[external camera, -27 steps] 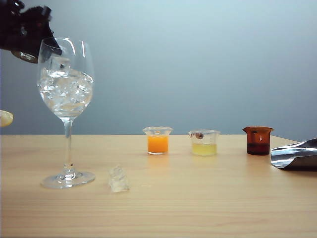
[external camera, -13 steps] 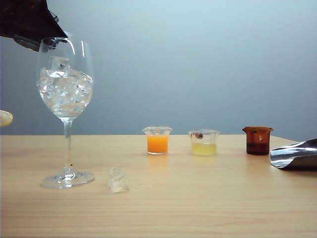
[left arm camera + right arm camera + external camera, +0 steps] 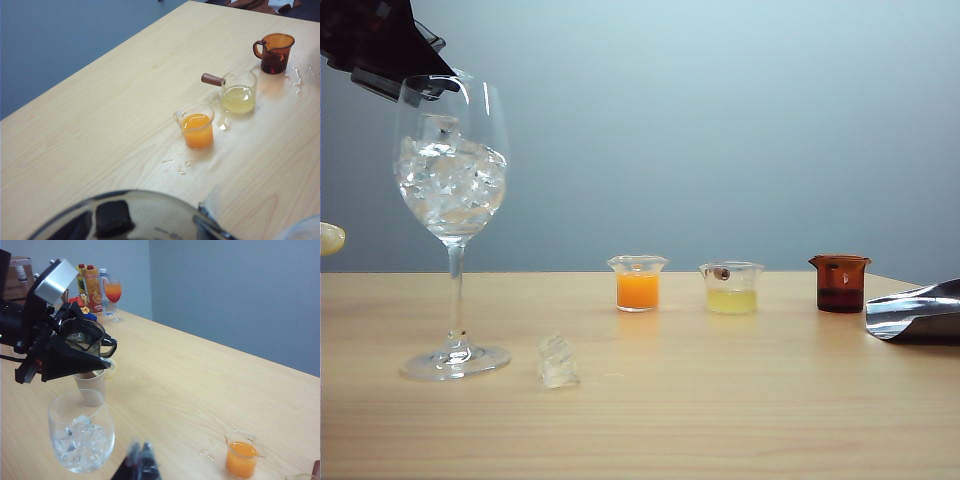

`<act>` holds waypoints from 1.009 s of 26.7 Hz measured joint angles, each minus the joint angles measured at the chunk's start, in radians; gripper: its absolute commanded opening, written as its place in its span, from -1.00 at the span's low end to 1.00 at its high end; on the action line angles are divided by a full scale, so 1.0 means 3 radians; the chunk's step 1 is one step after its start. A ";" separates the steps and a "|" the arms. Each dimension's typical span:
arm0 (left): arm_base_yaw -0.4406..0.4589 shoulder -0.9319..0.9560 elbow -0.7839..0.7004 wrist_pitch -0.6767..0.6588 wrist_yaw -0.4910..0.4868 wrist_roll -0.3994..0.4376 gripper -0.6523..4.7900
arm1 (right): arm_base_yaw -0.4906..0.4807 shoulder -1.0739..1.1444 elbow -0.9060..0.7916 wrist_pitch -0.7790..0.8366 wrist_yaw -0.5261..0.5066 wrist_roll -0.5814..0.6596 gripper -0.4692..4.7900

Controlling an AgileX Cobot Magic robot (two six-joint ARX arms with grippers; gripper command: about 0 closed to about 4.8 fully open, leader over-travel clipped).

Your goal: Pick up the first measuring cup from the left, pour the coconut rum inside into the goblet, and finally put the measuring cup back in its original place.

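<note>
Pale wooden table (image 3: 720, 420) below; my left gripper (image 3: 75, 352) clamps the grey measuring cup (image 3: 85, 336) above the goblet (image 3: 452, 180) rim; light, slick, best held by its body; right gripper (image 3: 140, 462) nearby, shut and empty.

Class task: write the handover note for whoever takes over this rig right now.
Left gripper: shut on the small smoky grey translucent measuring cup, held over the rim of the tall clear stemmed goblet of ice cubes.
Right gripper: off to the side, blurred; shut, empty.
Done: cup picked up and at the goblet.
Left: pour not confirmed, so finish it. Then set the cup down left of the clear cup of orange liquid.
</note>
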 measured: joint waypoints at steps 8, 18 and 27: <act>-0.0004 0.0000 0.0000 0.0001 0.0299 0.0408 0.22 | 0.0000 0.0000 0.0000 0.0000 0.0006 -0.0018 -0.86; -0.0066 -0.0001 0.0000 0.0099 0.0303 0.0855 0.22 | -0.0003 0.0045 -0.0001 -0.0066 0.0008 -0.0064 -0.86; -0.0061 0.0000 0.0000 0.0100 0.0287 0.1165 0.22 | -0.0003 0.0085 0.0000 -0.0070 0.0006 -0.0088 -0.86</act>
